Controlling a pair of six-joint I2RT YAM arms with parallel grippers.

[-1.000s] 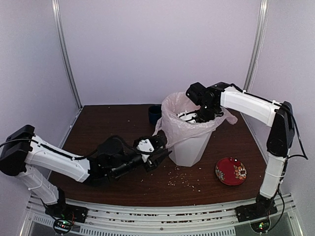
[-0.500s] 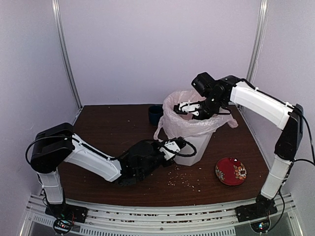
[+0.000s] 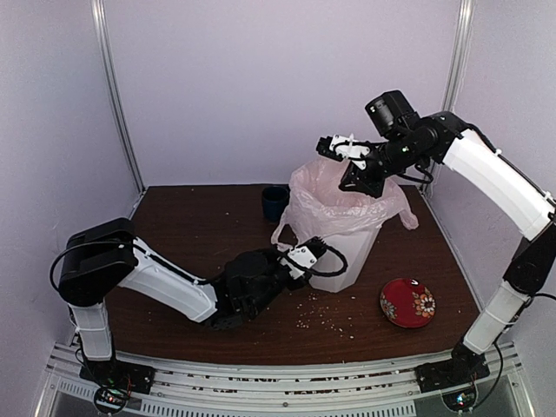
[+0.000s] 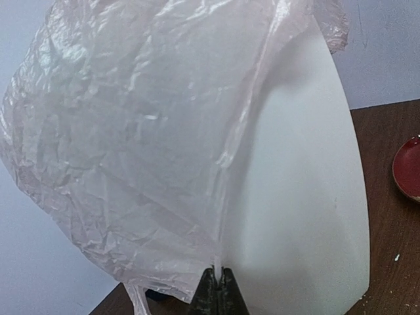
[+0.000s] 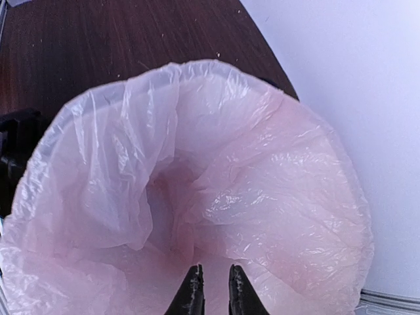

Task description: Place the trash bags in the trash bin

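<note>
The white trash bin (image 3: 343,258) stands at the table's middle back, lined by the pale pink trash bag (image 3: 346,204), whose rim folds over the bin's edge. My left gripper (image 3: 321,250) lies low against the bin's left side. In the left wrist view it (image 4: 218,270) is shut, pinching a fold of the bag (image 4: 131,151) where it hangs beside the bin wall (image 4: 302,197). My right gripper (image 3: 340,149) hovers above the bin. In the right wrist view its jaws (image 5: 215,269) stand slightly open and hold nothing, looking down into the bag's hollow (image 5: 262,197).
A dark blue cup (image 3: 274,201) stands behind the bin on the left. A red patterned plate (image 3: 408,302) lies to the bin's right front, also at the left wrist view's edge as the plate (image 4: 410,167). Crumbs (image 3: 326,317) are scattered before the bin.
My left gripper reached the bin's side and shut on the bag's hanging fold. My right gripper rose out of the bin to a spot above its rim.
</note>
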